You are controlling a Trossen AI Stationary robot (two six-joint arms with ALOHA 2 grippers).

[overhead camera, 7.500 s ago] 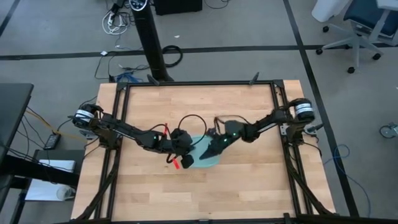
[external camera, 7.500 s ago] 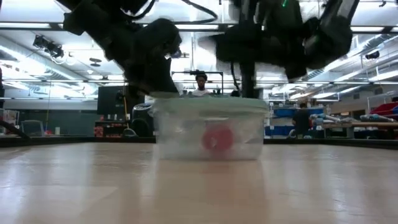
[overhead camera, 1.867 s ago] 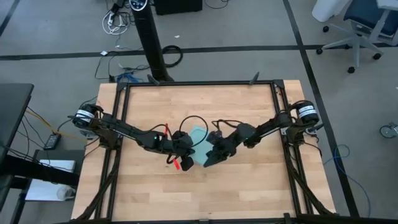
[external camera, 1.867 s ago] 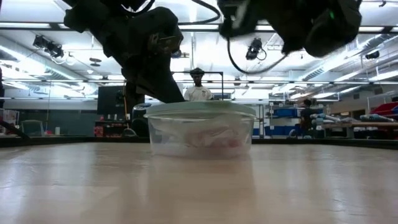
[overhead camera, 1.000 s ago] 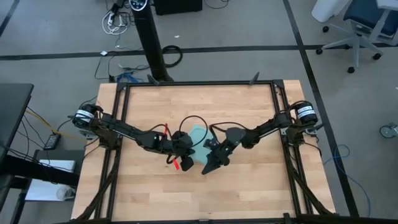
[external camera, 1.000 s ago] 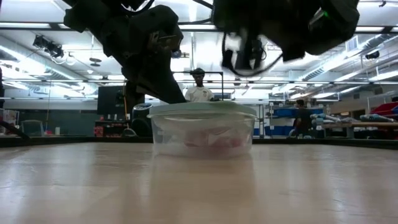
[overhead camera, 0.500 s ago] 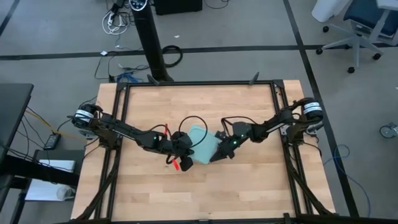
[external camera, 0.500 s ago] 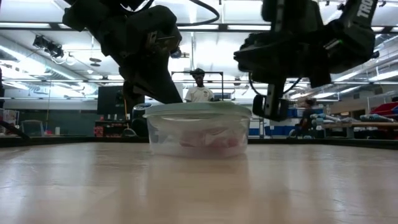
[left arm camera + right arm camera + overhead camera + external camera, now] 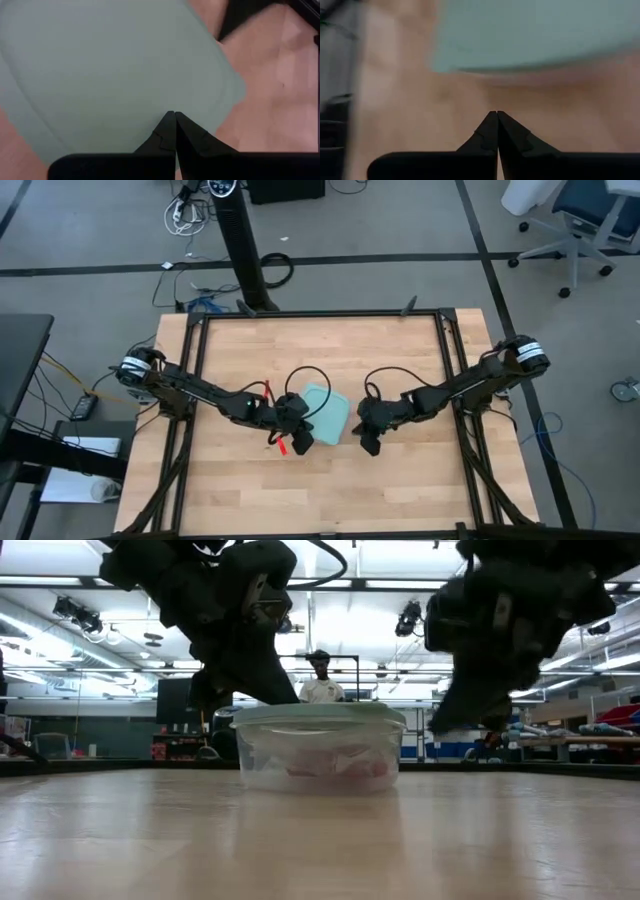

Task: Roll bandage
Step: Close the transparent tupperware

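Red bandage (image 9: 335, 768) being seen through clear wall of lidded light-blue container (image 9: 325, 416), on wooden desk (image 9: 400, 490). Left gripper (image 9: 174, 131) being held pressed shut, empty, tips over container lid near its edge; bandage lying inside container below this gripper. Right gripper (image 9: 496, 131) being held shut, empty, above bare desk just beside container's opposite side. Person (image 9: 319, 683) being seen standing beyond desk.
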